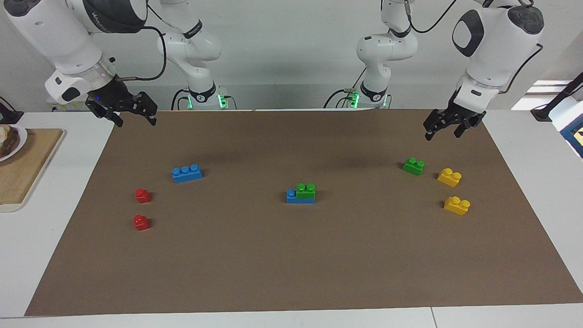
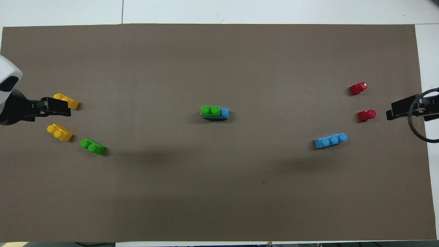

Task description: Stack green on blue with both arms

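Overhead view: at the middle of the brown surface, a green brick sits stacked on a blue brick, leaving one blue stud bare. From this stack toward the right arm's end lie a second blue brick and two red bricks. Toward the left arm's end lie a second green brick and two yellow bricks. Both arms hang raised over the surface's edges, left gripper and right gripper, jaws released and holding nothing.
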Available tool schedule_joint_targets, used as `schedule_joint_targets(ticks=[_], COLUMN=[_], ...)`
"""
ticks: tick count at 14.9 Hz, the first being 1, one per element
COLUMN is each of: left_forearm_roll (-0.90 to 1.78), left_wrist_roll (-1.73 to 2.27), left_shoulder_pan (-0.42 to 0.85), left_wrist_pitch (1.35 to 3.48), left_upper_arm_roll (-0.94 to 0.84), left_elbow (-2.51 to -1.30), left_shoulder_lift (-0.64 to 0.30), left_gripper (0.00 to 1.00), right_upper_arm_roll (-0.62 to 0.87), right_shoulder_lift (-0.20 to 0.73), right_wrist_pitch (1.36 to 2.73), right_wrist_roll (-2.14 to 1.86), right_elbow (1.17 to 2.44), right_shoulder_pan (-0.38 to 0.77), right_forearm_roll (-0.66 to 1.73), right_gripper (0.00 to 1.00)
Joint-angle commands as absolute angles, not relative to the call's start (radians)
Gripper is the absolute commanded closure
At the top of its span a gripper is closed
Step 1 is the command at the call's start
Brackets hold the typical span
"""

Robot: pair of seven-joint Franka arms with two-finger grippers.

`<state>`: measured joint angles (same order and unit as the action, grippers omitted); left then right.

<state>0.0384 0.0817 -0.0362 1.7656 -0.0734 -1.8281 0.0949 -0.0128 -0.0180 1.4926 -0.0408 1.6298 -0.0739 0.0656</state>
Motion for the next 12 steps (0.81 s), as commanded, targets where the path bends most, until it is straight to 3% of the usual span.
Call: schedule_joint_targets(ticks=[1, 12], left_forearm_roll=[0.054, 0.054], left_wrist_roll=[0.092, 0.091], left_shoulder_pan=[-0.049, -0.049], left_wrist_pitch=[1.720, 1.718], left_upper_arm_roll=[-0.081, -0.081], left_elbow=[-1.787, -1.798], left_shoulder_lift=[0.084, 0.098], left_gripper=[0.00, 0.00], right_upper_arm_roll=[0.000, 0.003], right_shoulder_lift=[-0.006, -0.005], right_wrist_pitch=[1.473, 1.534], right_wrist_roll=[-0.040, -0.040], right_elbow=[1.609, 1.612], right_shoulder_pan=[-0.089, -0.086], right_forearm_roll=[0.029, -0.021], right_gripper=[0.00, 0.00])
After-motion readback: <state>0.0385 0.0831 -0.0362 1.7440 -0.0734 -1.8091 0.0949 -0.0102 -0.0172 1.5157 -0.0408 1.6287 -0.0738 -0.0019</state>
